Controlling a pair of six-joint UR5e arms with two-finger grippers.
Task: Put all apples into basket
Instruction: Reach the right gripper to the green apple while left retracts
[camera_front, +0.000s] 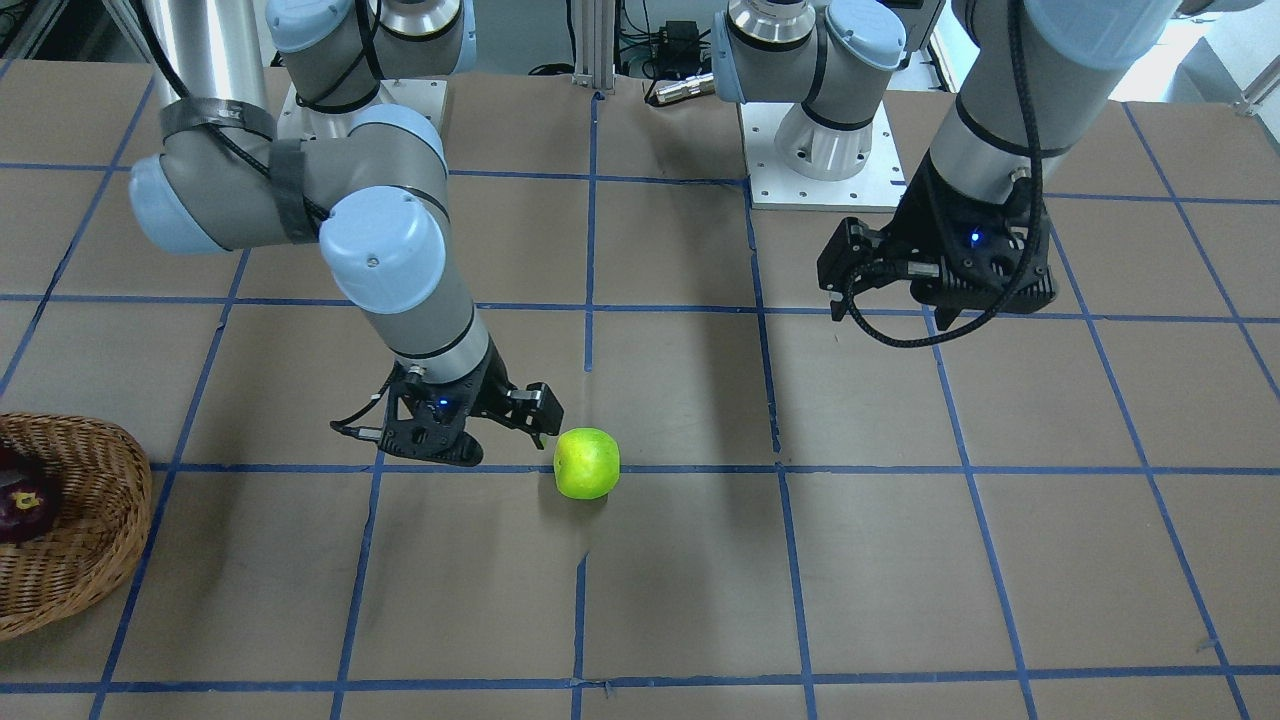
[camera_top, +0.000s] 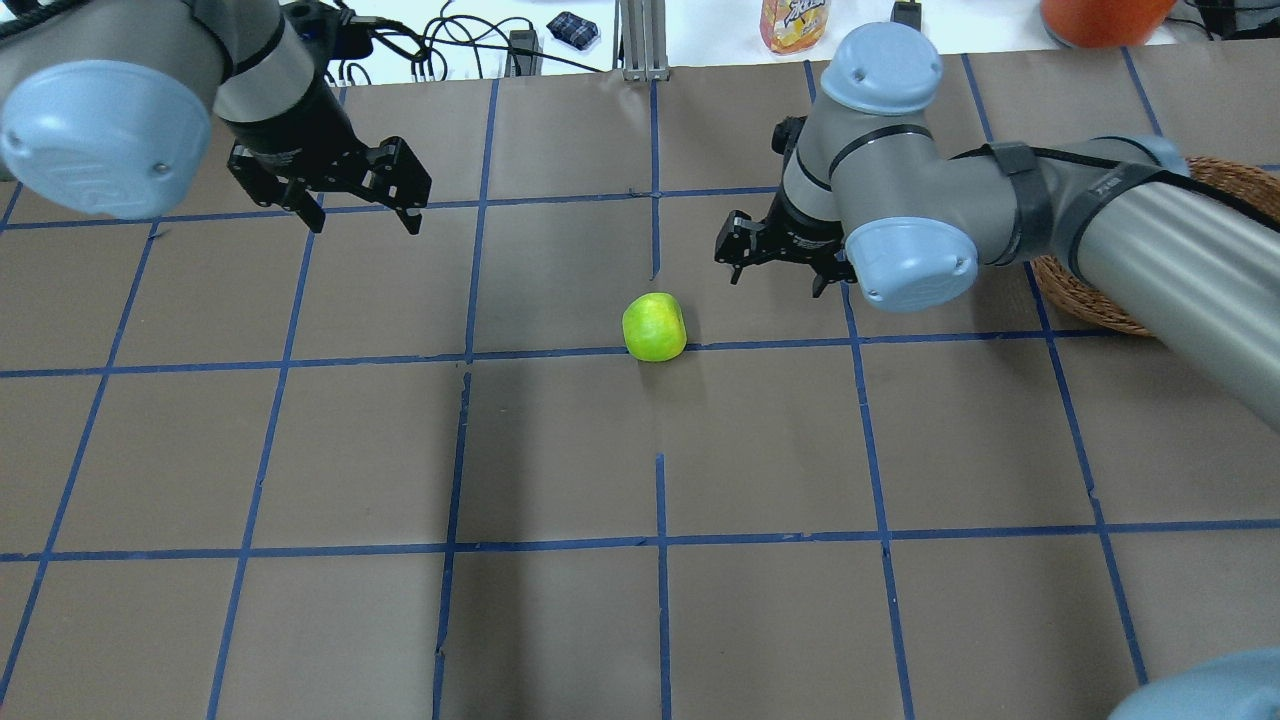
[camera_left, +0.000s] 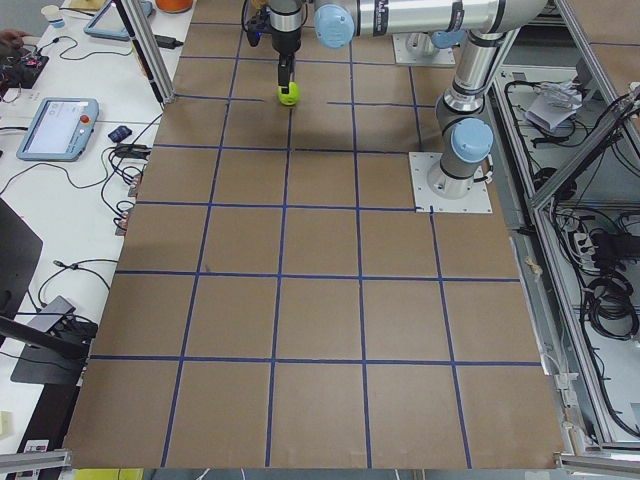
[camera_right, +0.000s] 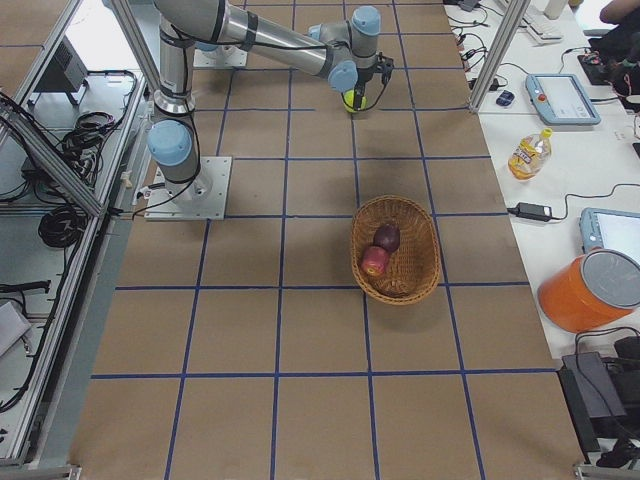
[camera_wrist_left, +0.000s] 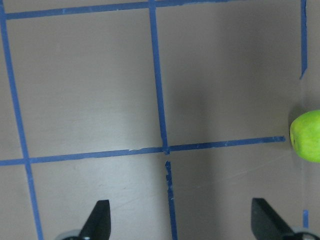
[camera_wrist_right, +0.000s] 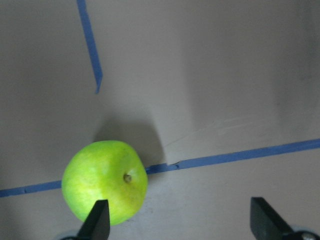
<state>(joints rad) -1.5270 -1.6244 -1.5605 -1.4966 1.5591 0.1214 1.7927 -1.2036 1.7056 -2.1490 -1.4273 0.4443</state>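
Observation:
The yellow-green apple (camera_front: 587, 463) lies on the brown table near the middle, on a blue tape line; it also shows in the overhead view (camera_top: 655, 327). My right gripper (camera_top: 778, 281) is open and hovers just beside and above it. In the right wrist view the apple (camera_wrist_right: 105, 181) sits by one fingertip (camera_wrist_right: 98, 220), off-centre between the jaws. My left gripper (camera_top: 365, 220) is open and empty, well away from the apple, which shows at the edge of the left wrist view (camera_wrist_left: 307, 135). The wicker basket (camera_right: 428, 270) holds the red apple (camera_right: 375, 261) and the maroon apple (camera_right: 387, 236).
The basket (camera_front: 95, 520) stands at the table end on my right. My right forearm (camera_top: 1150, 230) is clear of the basket (camera_top: 1090, 295). A juice bottle (camera_right: 528, 152) and an orange bucket (camera_right: 590, 290) stand on a side bench beyond the table edge.

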